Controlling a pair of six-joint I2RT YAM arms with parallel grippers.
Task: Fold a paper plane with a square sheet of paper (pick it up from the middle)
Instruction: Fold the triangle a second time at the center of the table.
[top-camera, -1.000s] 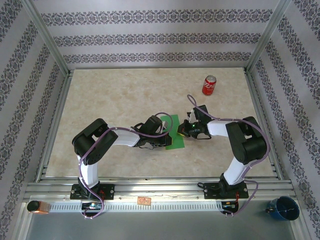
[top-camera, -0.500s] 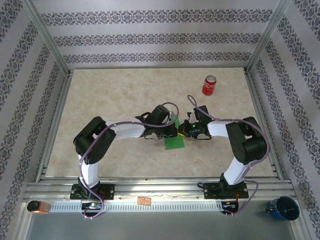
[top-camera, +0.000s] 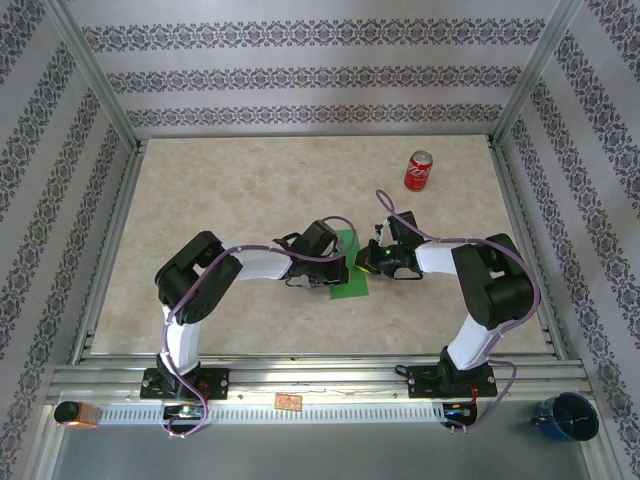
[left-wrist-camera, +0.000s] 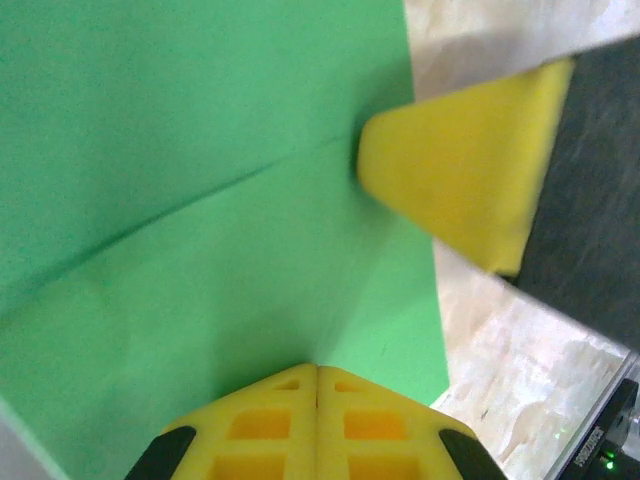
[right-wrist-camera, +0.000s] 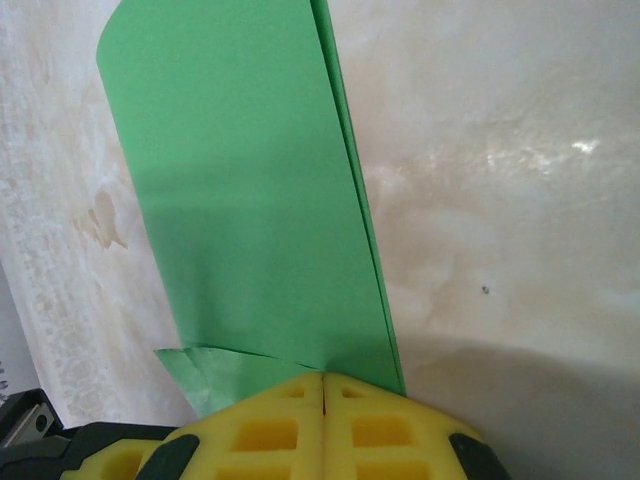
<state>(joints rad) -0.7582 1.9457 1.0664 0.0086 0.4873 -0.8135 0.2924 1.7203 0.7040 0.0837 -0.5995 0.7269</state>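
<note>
My left gripper (left-wrist-camera: 317, 372) and right gripper (right-wrist-camera: 323, 378) are both fully closed and empty, their tips pressed onto the folded green paper (top-camera: 350, 286) lying well nearer my bases than the red can (top-camera: 418, 171), apparently to pin it and flatten its crease.

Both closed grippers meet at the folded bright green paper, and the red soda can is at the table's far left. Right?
Not the side: the top view shows the red soda can at the far right. The closed left gripper and right gripper do meet at the folded bright green paper.
</note>
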